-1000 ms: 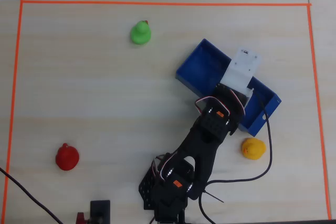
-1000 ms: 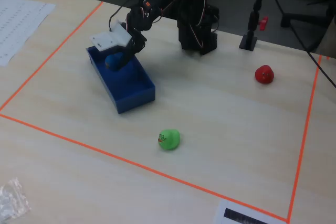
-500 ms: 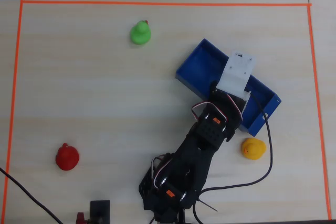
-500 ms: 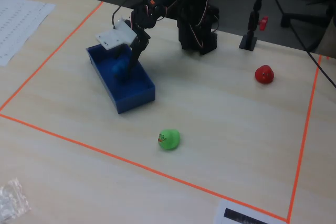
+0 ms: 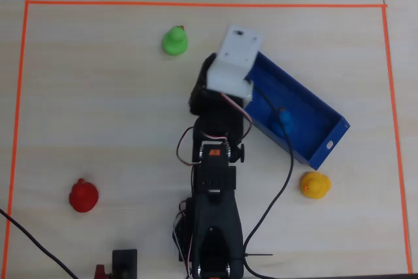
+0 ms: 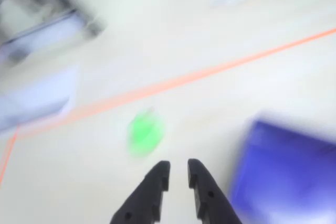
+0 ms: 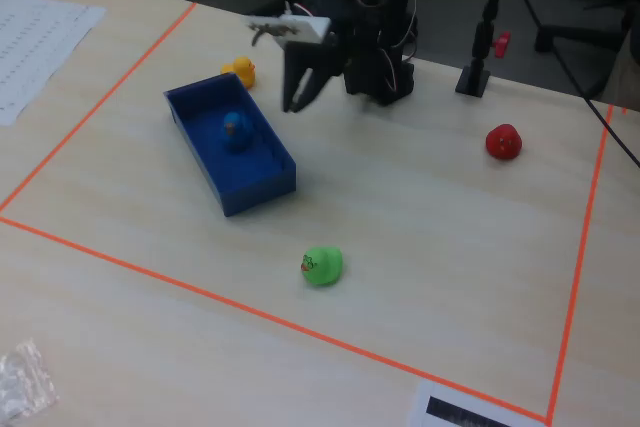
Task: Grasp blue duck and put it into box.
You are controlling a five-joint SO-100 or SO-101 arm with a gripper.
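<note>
**Blue duck down in the box, my fingers empty and clear**

The surface (image 5: 98, 135) carries everything inside an orange tape border (image 5: 202, 5). The box (image 5: 330, 140) lies slantwise toward the right edge in the overhead view, its long axis running from near the middle down toward the lower right corner. My arm (image 5: 213, 181) reaches up from the bottom edge, lifted clear of the box's near end, which I judge suits a finished drop.

The blue duck (image 7: 235, 130) sits on the box floor, near the middle, touching nothing of mine. It is too small to read surely, but its head seems to face the fixed camera.

My fingers (image 6: 159, 177) stand narrowly apart with nothing between them; the wrist view is blurred. The green duck (image 5: 175, 40), red duck (image 5: 83, 195) and yellow duck (image 5: 315, 185) lie well apart outside the box.
</note>
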